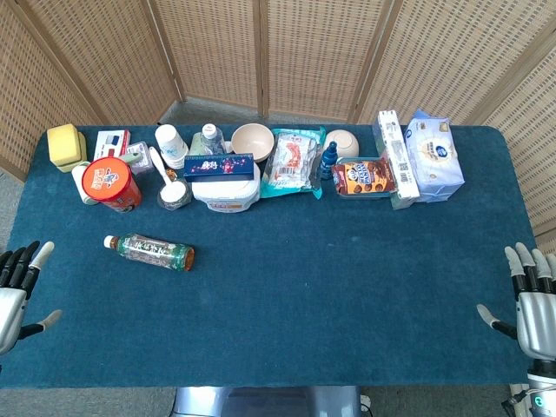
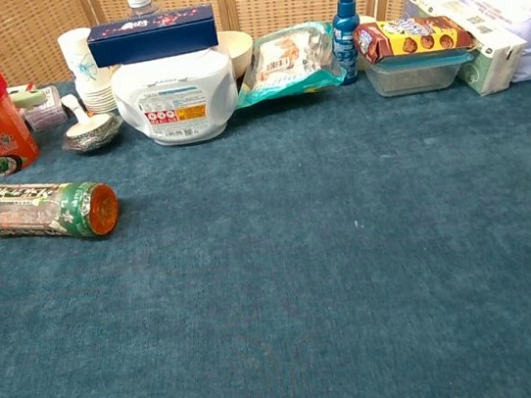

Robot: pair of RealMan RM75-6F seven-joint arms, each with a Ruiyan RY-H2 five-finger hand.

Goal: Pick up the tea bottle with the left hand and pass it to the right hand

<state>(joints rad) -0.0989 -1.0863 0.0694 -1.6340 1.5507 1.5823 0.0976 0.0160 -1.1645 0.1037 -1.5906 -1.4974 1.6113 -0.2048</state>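
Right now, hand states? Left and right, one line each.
Left hand: open, fingers apart, holding nothing; the tea bottle lies on the table, untouched.
Right hand: open, fingers apart, holding nothing.

We count one green-labelled plastic tea bottle (image 1: 149,252), two pale ceramic bowls (image 1: 253,140), one red paper noodle tub (image 1: 112,183), and one dark blue spray bottle (image 2: 346,17).

The head view looks steeply down from above the near edge, taking in the whole counter (image 1: 347,287) up to the screen (image 1: 261,52). The chest view sits low and near, facing along the cloth; both share the back row of goods and the bottle (image 1: 149,252).
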